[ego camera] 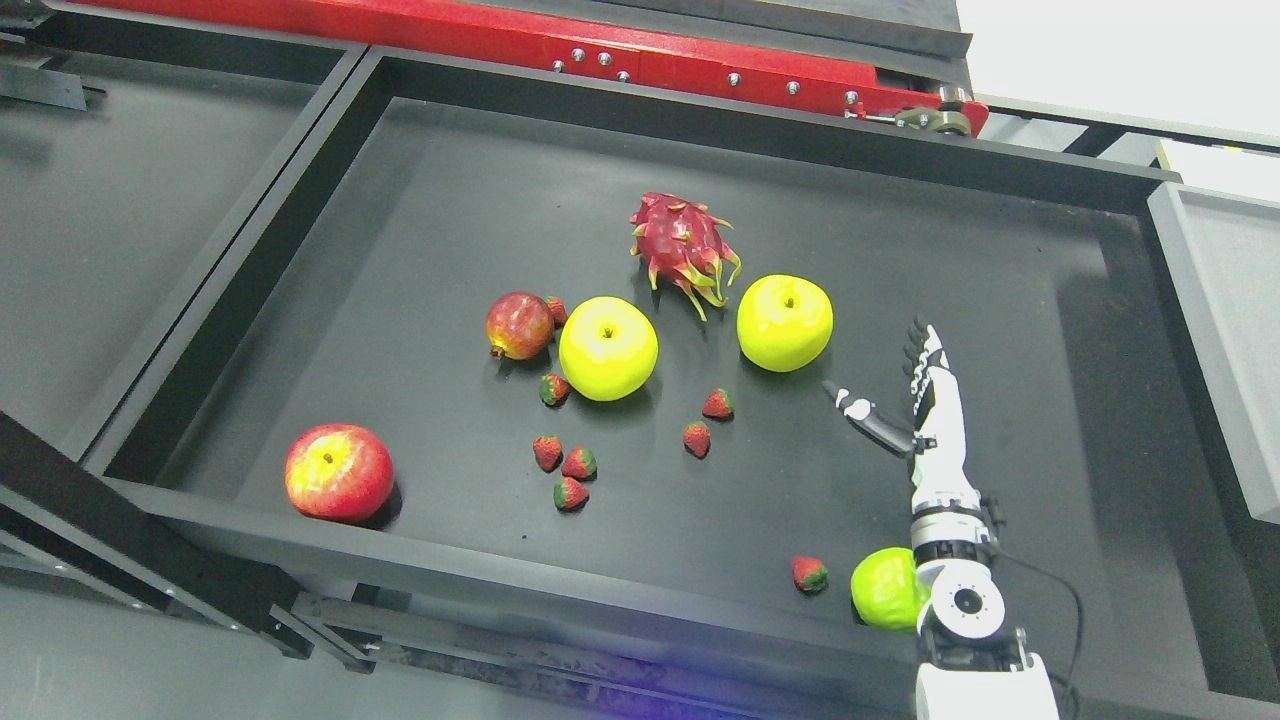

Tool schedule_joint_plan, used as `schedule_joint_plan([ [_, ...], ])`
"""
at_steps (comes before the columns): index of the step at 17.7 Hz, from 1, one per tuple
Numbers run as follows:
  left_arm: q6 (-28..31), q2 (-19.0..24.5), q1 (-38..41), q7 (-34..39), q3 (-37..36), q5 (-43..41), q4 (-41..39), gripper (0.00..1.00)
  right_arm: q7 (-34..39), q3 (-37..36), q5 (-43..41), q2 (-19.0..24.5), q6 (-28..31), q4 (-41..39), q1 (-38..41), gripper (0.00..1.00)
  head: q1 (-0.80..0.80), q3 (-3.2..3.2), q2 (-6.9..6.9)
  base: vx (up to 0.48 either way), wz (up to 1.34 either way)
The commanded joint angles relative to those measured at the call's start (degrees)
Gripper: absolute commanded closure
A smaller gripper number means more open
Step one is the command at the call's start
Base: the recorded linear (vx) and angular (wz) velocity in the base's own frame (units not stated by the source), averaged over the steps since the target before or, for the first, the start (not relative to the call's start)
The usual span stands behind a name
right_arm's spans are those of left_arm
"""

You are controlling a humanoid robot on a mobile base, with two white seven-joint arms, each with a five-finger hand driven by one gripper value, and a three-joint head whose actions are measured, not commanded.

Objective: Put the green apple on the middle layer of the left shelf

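The right hand (925, 400), fingers spread wide and empty, hovers at four o'clock of a yellow-green apple (785, 322); its wrist risks nudging the green apple (885, 588) beside it.

The broad black tray (420, 220) has a matt, smooth floor and walls. Behind it runs a glossy red-painted metal beam (600, 50) studded with bright bolts. The two yellow-green apples (608, 348) and the red apple (338, 472) look glossy and plastic-smooth. The white-and-black robot hand (925, 400) looks like smooth, hard plastic.
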Motion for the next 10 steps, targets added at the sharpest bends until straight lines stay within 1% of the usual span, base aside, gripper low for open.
schedule_joint_plan([
  [1,0.0,1.0,-1.2,0.0,0.0,0.1,0.0,0.0,-0.3,0.2,-3.6,-0.9,-0.5,-10.7,5.9,0.0,0.0,0.0,0.0,0.0,0.0],
  [10,0.0,1.0,-1.2,0.0,0.0,0.1,0.0,0.0,-0.3,0.4,-3.5,-0.9,-0.4,-10.6,5.3,0.0,0.0,0.0,0.0,0.0,0.0],
])
